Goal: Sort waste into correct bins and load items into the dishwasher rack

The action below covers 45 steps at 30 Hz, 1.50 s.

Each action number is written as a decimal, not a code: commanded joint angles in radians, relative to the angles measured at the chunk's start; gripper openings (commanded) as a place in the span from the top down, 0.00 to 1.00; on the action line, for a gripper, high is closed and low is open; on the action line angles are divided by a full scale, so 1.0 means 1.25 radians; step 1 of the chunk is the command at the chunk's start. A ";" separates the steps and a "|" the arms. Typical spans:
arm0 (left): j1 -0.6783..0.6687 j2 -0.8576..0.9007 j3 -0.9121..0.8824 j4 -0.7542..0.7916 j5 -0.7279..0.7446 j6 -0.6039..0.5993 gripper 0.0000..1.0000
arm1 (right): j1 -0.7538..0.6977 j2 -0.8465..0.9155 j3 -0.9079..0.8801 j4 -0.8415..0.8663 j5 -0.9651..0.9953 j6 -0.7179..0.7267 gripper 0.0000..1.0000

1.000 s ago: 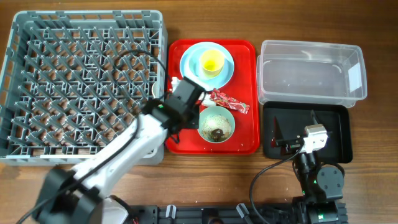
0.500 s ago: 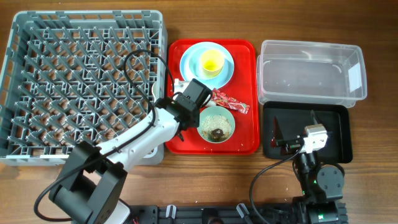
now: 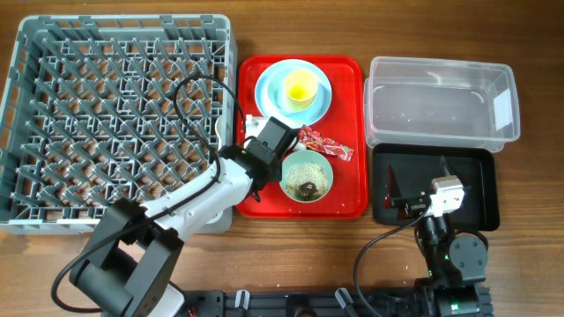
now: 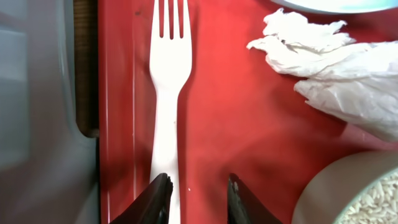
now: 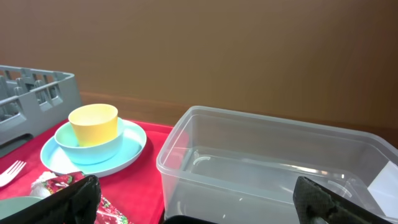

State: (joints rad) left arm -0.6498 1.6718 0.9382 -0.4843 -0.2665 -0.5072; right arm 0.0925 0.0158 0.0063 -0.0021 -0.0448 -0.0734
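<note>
White plastic fork [image 4: 169, 93] lies flat along red serving tray [image 4: 217, 124], tines pointing away from left gripper [image 4: 198, 199], jaws narrowly apart; right gripper [image 5: 199, 199] jaws wide.

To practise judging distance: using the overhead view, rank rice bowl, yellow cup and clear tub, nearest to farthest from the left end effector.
1. Rice bowl, beside the left end effector.
2. Yellow cup, top of the red tray.
3. Clear tub, far right.
</note>
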 commanded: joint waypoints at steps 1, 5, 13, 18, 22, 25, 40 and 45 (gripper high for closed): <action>-0.002 0.011 -0.032 0.018 -0.046 -0.005 0.69 | -0.004 -0.002 -0.001 0.003 -0.007 -0.004 0.00; -0.001 0.011 -0.033 0.023 -0.049 -0.005 0.69 | -0.004 -0.002 -0.001 0.003 -0.007 -0.004 0.00; -0.002 0.029 -0.033 0.052 -0.049 -0.005 0.69 | -0.004 -0.002 -0.001 0.003 -0.007 -0.004 0.00; -0.002 0.075 -0.033 0.074 -0.049 -0.005 0.69 | -0.004 -0.002 -0.001 0.003 -0.007 -0.004 0.00; -0.002 0.080 -0.033 0.077 -0.049 -0.005 0.69 | -0.004 -0.002 -0.001 0.003 -0.007 -0.004 0.00; -0.002 0.080 -0.033 0.077 -0.048 -0.005 0.67 | -0.004 -0.002 -0.001 0.003 -0.007 -0.004 0.00; -0.002 0.087 -0.033 0.110 -0.048 -0.005 0.69 | -0.004 -0.002 -0.001 0.003 -0.007 -0.004 0.00; -0.002 0.087 -0.033 0.109 -0.048 -0.005 0.80 | -0.004 -0.002 -0.001 0.003 -0.007 -0.004 0.00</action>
State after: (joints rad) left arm -0.6498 1.7660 0.9058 -0.3500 -0.3309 -0.5106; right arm 0.0925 0.0158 0.0063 -0.0021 -0.0448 -0.0734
